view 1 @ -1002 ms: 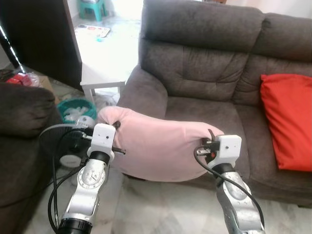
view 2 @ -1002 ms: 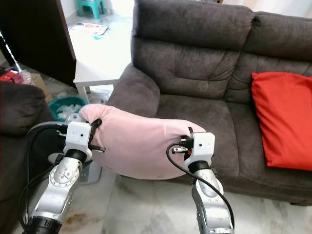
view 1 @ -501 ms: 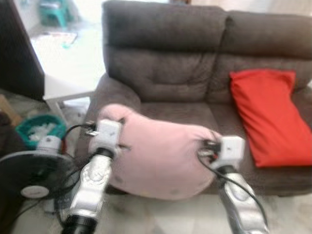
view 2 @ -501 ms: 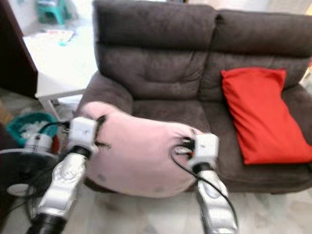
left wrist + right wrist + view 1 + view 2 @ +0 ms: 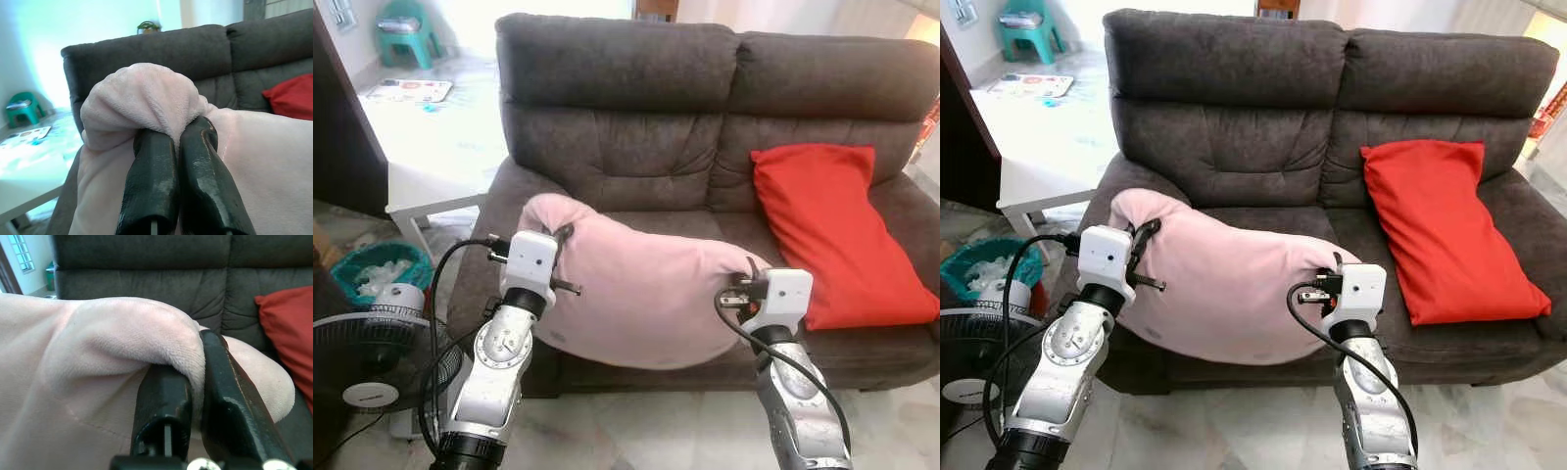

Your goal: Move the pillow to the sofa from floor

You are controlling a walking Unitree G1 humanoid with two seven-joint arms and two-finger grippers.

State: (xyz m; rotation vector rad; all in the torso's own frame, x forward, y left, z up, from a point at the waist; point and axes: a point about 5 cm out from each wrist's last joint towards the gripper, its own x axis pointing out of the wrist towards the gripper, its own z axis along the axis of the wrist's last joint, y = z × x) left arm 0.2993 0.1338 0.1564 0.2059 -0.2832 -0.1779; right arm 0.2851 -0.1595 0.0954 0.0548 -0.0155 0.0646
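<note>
**newbie_op:** Pillow (image 5: 636, 294) check, where are you at with it right now?

**g1_tinkerer:** You've got the pink pillow off the floor and strung between both arms, hanging in front of the sofa (image 5: 705, 127). Its upper part already overlaps the front edge of the empty left seat cushion, while its belly sags below that edge. Going left to right: your left gripper (image 5: 173, 139) has its fingers squeezed together on a bunched-up fold at the pillow's left end. Then the pillow body droops in the middle. Your right gripper (image 5: 188, 377) is clamped the same way on a fold at the right end. Past that, the red cushion (image 5: 832, 235) leans on the right seat, just beside your right wrist.

**newbie_op:** So which step is that, carry or place?

**g1_tinkerer:** I'd call it the tail of the carry, right before the drop. Next you probably want to lift both ends a bit so the saggy middle clears the seat edge. Then push forward over the left seat and spread both sets of fingers. Watch the right end, it could bump the red cushion.
</note>
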